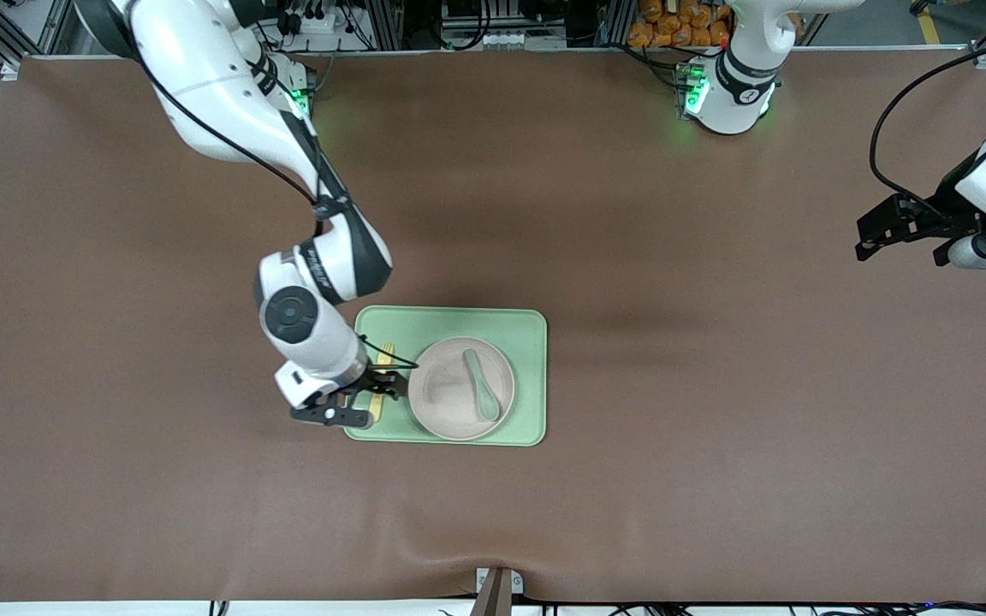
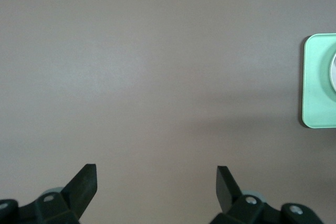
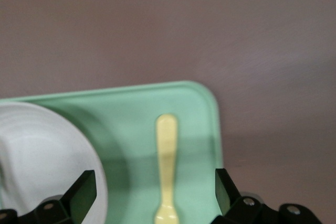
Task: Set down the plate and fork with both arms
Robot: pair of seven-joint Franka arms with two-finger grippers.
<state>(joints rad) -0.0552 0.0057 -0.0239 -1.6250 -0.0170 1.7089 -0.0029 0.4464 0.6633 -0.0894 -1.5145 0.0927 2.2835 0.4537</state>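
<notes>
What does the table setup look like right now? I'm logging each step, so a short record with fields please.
tray: light green, mid-table
plate: on the tray
spoon: lying in the plate
fork: flat on the tray beside the plate, toward the right arm's end
right gripper: open, well above the fork
left gripper: open, waiting over bare table
</notes>
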